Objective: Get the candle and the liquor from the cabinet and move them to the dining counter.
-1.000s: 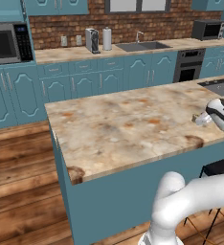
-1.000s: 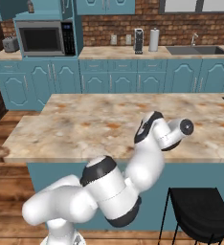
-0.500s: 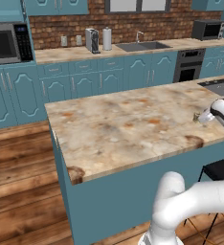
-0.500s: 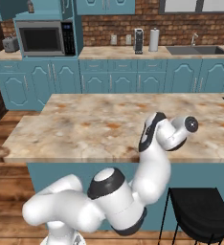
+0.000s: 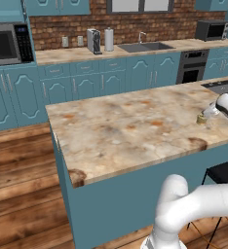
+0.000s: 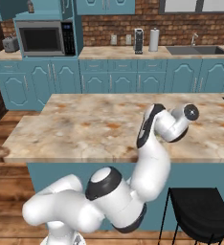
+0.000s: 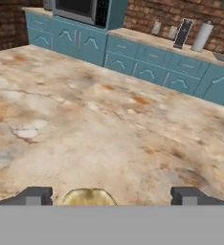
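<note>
Candle set down on the island bench, gripper spread around it.

Small squat gold-tan candle [image 5: 201, 118] standing upright on the long beige, orange-mottled marble bench [image 5: 130, 126] near its right end, touching the top. Two-finger gripper [image 7: 112, 195] low over it, dark fingertips [image 7: 35, 195] wide apart on either side, pinching nothing; probably placed here as the drop-off. Dark bottle [image 6: 30, 6] possibly still in the open teal upper cabinet [image 6: 11, 8] above the microwave [image 6: 43, 39]; too small to tell.

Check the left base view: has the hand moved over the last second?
Yes. The hand has drawn back toward the right end of the dining counter, leaving the candle standing on the marble.
</note>
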